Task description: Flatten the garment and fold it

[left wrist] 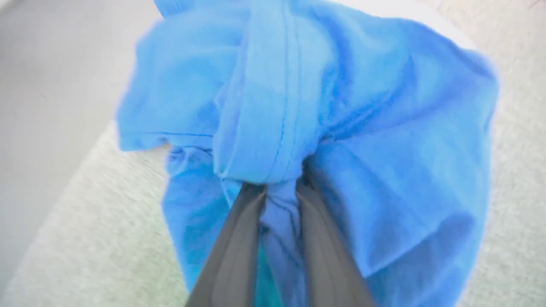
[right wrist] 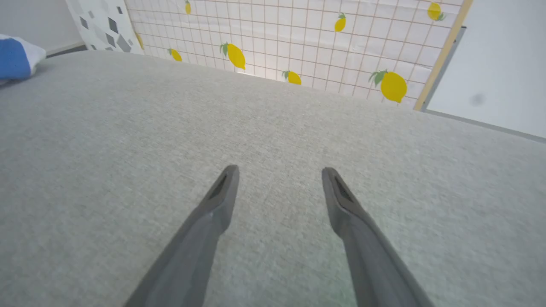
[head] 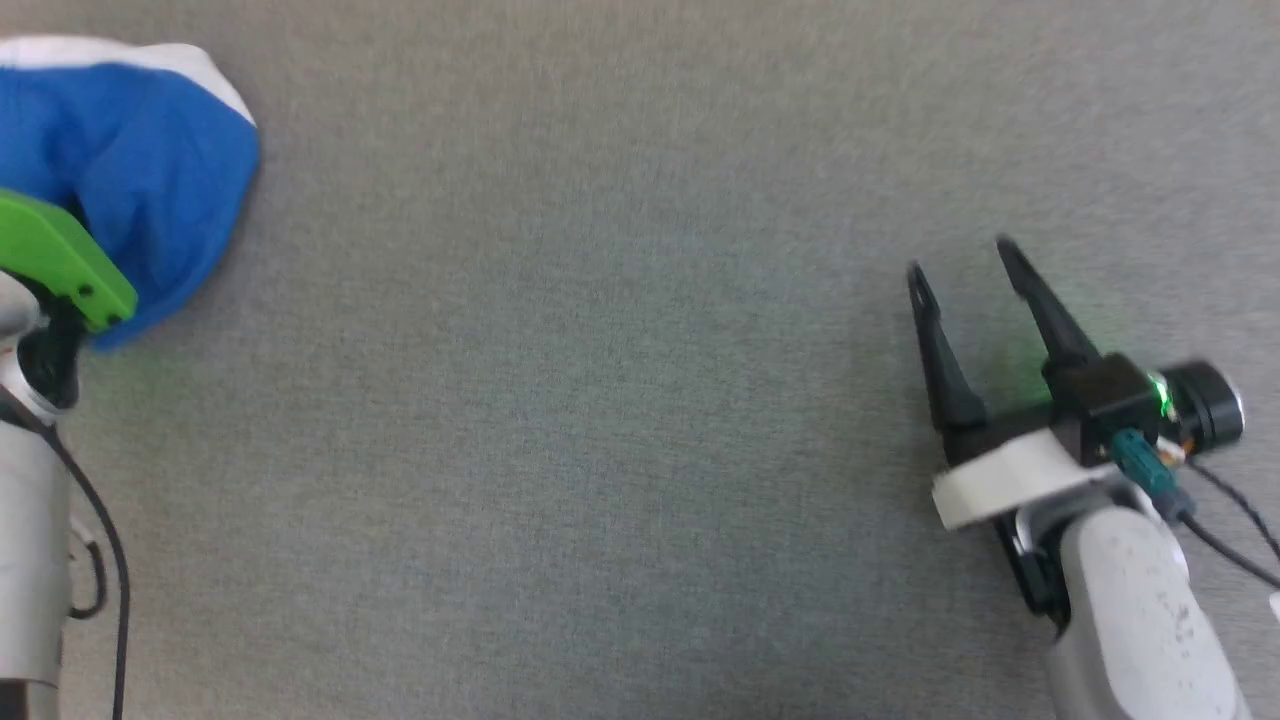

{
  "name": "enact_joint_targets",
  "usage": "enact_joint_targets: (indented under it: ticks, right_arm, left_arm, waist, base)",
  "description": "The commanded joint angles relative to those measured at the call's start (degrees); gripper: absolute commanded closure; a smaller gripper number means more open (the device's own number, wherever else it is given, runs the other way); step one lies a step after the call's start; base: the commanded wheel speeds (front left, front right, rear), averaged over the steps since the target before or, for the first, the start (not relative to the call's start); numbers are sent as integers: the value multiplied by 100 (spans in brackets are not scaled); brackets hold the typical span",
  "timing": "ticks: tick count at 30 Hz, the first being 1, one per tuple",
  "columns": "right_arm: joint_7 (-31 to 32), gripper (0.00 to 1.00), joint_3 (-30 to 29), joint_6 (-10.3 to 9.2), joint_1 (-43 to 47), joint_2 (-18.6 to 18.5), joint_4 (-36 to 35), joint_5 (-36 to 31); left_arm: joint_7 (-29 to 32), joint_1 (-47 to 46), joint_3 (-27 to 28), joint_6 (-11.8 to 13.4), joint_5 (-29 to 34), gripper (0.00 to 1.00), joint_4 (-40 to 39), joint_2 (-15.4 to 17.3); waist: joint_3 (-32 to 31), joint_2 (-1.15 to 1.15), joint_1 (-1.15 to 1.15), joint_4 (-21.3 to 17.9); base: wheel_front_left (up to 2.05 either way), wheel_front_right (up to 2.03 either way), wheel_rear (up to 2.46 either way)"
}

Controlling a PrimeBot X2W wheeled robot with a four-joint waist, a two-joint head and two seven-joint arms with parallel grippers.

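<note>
Blue garment w/ white edge, bunched up, gripped by left hand.

Left tool pinching bunched blue garment over grey surface.

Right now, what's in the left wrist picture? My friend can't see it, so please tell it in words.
The left claw is shut on a bunched-up pair of bright blue shorts, with a pinch of cloth squeezed between its two dark fingers. A stitched seam runs up the crumpled folds. A pale grey surface shows underneath.
</note>
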Motion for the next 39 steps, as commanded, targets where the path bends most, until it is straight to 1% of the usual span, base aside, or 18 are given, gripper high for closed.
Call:
enact_joint_targets:
  ticks: [1,2,4,6,8,10,12,17,21,23,28,31,34,38,39]
  right_arm:
    - [-51,0,-56,-11,130,-11,64,55]
    - [-61,0,-98,-11,193,-11,107,70]
    - [-72,0,-159,-11,306,-11,166,104]
    - [-78,0,-187,-11,421,-11,220,140]
    - [-80,0,-196,-11,533,-11,263,184]
    - [-76,0,-195,-11,618,-11,283,215]
    - [-67,0,-189,-11,707,-11,295,261]
    - [-8,0,-182,-11,842,-11,258,309]
    - [55,0,-166,-11,916,-11,200,316]
    - [89,0,-143,-11,935,-11,164,317]
    - [150,0,-116,-11,950,-11,65,306]
    - [174,0,-116,-11,964,-11,29,310]
    - [184,0,-104,-11,969,-11,3,334]
    - [180,0,-62,-11,950,-11,3,368]
    - [176,0,-56,-11,945,-11,7,374]
  left_arm:
    - [-503,-95,-35,67,276,100,-147,139]
    - [-942,-191,-98,102,505,100,-258,194]
    - [-1597,-370,-242,129,848,100,-459,226]
    - [-2140,-541,-422,130,1147,100,-665,205]
    - [-2542,-689,-583,82,1323,100,-840,125]
    - [-2753,-797,-735,-24,1397,100,-947,26]
    - [-2914,-894,-935,-172,1432,100,-1062,-142]
    - [-2913,-1000,-1378,-458,1372,100,-1308,-612]
    - [-2730,-918,-1763,-737,1190,100,-1405,-1055]
    - [-2526,-801,-1914,-840,1027,100,-1394,-1264]
    - [-1673,-326,-2336,-1019,618,100,-1087,-1616]
    - [-1061,37,-2544,-1054,354,100,-757,-1783]
    - [-295,438,-2791,-1036,137,100,-307,-1931]
    - [541,833,-3061,-1004,-38,100,258,-2032]
    - [732,912,-3113,-993,-81,89,386,-2054]
  waist:
    - [-866,-1,-1,113]
    - [-1036,-1,-1,116]
    - [-1296,-1,-1,104]
    - [-1545,-1,-1,62]
    - [-1769,-1,-1,-2]
    - [-1931,-1,-1,-84]
    - [-2119,-1,-1,-212]
    - [-2374,-1,-1,-540]
    - [-2478,-1,-1,-844]
    - [-2493,-1,-1,-1019]
    - [-2460,-1,-1,-1408]
    - [-2415,-1,-1,-1578]
    - [-2351,-1,-1,-1718]
    - [-2290,-1,-1,-1858]
    - [-2281,-1,-1,-1879]
  base:
    - [0,0,0]
    - [0,0,0]
    - [0,0,0]
    - [0,0,0]
    - [0,0,0]
    - [0,0,0]
    - [0,0,0]
    - [0,0,0]
    - [0,0,0]
    - [0,0,0]
    - [0,0,0]
    - [0,0,0]
    - [0,0,0]
    - [0,0,0]
    - [0,0,0]
